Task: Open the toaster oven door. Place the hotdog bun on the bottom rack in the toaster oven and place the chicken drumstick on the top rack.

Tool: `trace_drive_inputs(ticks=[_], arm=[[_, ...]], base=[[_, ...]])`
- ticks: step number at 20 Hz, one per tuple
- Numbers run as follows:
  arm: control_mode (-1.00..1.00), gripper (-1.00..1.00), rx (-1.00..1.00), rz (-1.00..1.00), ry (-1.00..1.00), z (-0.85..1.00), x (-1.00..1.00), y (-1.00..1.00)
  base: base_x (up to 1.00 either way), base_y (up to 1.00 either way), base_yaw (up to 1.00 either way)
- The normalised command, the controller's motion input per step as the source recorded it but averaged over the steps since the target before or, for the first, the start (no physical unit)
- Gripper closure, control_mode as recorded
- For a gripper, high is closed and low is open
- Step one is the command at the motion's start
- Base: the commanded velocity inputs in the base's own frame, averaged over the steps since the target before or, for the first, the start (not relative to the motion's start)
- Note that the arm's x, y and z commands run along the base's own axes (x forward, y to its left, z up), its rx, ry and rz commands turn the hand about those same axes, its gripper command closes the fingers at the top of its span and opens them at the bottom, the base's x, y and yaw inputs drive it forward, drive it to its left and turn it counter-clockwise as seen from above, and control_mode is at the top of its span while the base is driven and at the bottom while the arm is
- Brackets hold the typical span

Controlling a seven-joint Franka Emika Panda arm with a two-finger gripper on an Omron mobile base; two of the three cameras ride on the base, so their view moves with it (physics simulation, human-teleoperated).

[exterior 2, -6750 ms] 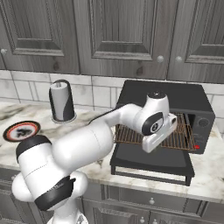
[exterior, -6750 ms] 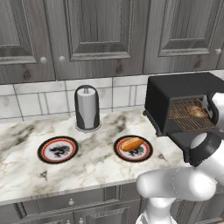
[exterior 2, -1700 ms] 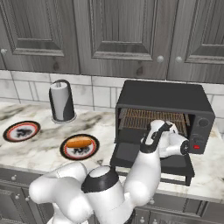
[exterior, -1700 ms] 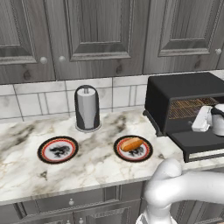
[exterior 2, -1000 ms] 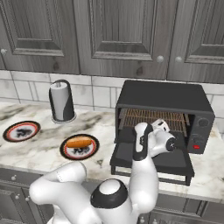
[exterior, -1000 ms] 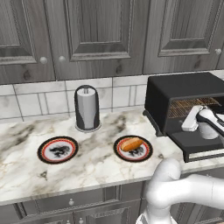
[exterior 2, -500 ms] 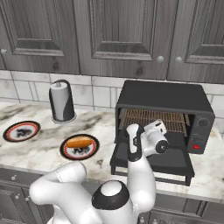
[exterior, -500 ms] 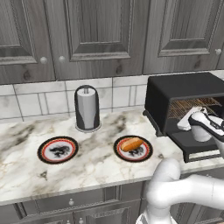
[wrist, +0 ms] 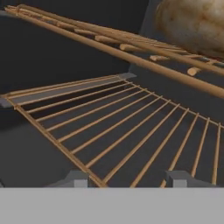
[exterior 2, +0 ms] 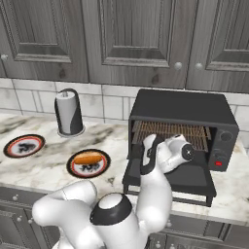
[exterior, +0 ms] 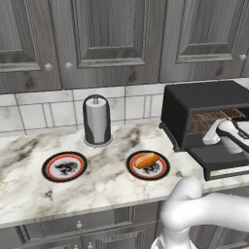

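Shifted across oven mouth; tool (wrist: 127, 178) narrowed yet apart, empty, over bottom rack (wrist: 131, 131). Above tool: chicken drumstick (wrist: 192, 26), delivered. Next, likely: hotdog bun (exterior: 146, 159).

Quick count: one toaster oven (exterior: 194, 104) with two wire racks, the top rack (wrist: 131, 43) and the bottom rack (wrist: 131, 135). Two plates, left plate (exterior: 47, 170) and right plate (exterior: 163, 171). One hotdog bun (exterior: 146, 159), one chicken drumstick (wrist: 192, 24), one paper towel holder (exterior: 97, 120).
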Motion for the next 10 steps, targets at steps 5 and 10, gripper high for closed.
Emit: trace_drive_inputs(ticks=[5, 10], arm=[[-1.0, 1.0, -0.16, 0.25, 0.19, 0.0, -0.88, -0.79], [-1.0, 1.0, -0.19, 0.26, 0.12, 0.0, -1.0, -0.68]], base=[[0.0, 0.0, 0.0], [0.0, 0.0, 0.0]])
